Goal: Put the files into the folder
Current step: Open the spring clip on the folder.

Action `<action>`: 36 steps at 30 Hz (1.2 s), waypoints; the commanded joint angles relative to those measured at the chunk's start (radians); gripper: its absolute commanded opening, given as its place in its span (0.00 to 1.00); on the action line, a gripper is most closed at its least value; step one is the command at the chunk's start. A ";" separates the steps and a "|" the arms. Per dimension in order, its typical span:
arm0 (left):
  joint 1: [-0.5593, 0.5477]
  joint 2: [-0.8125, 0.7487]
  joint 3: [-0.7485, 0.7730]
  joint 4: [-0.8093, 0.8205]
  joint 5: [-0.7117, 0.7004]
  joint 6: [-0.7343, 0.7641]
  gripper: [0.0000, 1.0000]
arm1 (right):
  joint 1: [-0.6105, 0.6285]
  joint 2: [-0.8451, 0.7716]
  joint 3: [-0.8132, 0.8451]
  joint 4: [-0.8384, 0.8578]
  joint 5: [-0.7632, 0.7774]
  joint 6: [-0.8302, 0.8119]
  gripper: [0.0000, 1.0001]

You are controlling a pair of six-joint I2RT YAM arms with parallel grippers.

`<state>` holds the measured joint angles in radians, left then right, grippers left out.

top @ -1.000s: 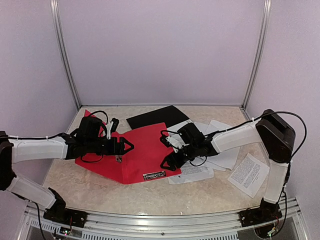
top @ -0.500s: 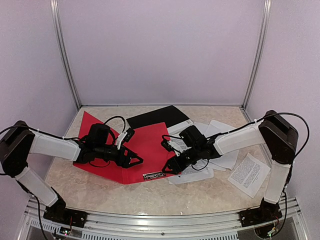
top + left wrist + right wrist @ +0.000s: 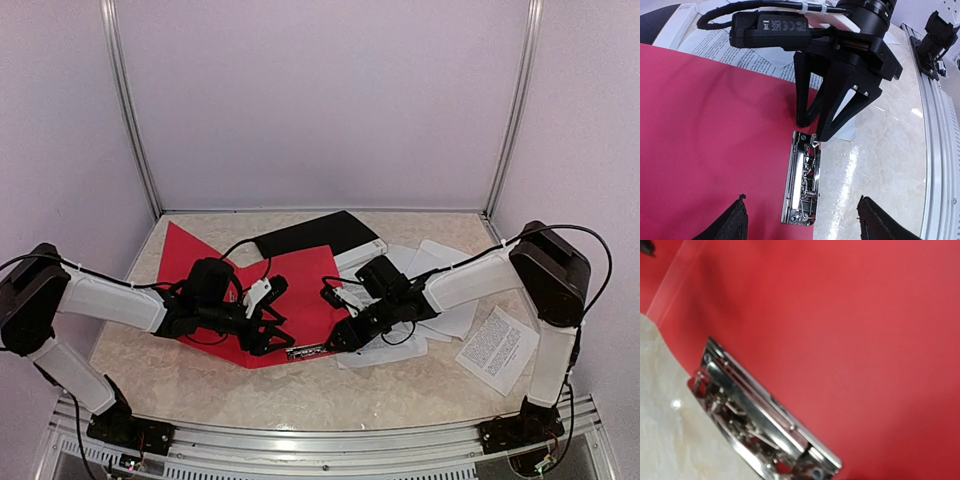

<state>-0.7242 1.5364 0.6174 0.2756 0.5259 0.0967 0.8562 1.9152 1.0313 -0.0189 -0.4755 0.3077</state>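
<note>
The red folder [image 3: 300, 285] lies open on the table, with its metal clip [image 3: 802, 185] on the edge nearest the arms. My left gripper [image 3: 801, 198] hovers open over the clip's near end, one finger over red cover and one over table. My right gripper [image 3: 815, 131] stands at the clip's far end, its jaws narrow with a small gap and nothing seen between them. The right wrist view shows the clip [image 3: 760, 425], red cover [image 3: 840, 315] and bare table, not its own fingers. The files [image 3: 440, 300] lie loose to the right of the folder, partly under my right arm.
A black folder [image 3: 310, 233] lies behind the red one. One printed sheet [image 3: 497, 348] sits apart at the right. Metal frame posts [image 3: 130, 110] stand at the back corners, and a rail [image 3: 940, 150] runs along the table's near edge.
My left gripper has moved right across the red folder to the clip. My right gripper has lowered to the clip's far end and its jaws have narrowed.
</note>
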 commanded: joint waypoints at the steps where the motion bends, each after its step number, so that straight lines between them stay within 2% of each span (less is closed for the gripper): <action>1: -0.054 0.014 -0.007 -0.026 -0.092 0.110 0.72 | 0.018 0.023 0.019 -0.037 -0.011 0.002 0.31; 6: -0.063 0.063 0.011 -0.023 -0.099 0.116 0.66 | 0.027 0.033 0.026 -0.037 -0.017 0.005 0.28; 13: -0.081 0.054 -0.015 -0.008 -0.108 0.143 0.53 | 0.028 0.034 0.034 -0.037 -0.014 0.010 0.23; 17: -0.089 0.053 -0.045 0.050 -0.134 0.182 0.54 | 0.028 0.036 0.036 -0.039 -0.010 0.012 0.20; 29: -0.101 0.141 -0.018 0.058 -0.176 0.230 0.54 | 0.029 0.033 0.028 -0.036 -0.009 0.015 0.17; 36: -0.135 0.191 -0.012 0.095 -0.241 0.268 0.49 | 0.029 0.031 0.014 -0.028 -0.011 0.018 0.17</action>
<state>-0.8356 1.6924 0.5919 0.3447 0.3305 0.3283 0.8749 1.9320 1.0500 -0.0414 -0.4866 0.3164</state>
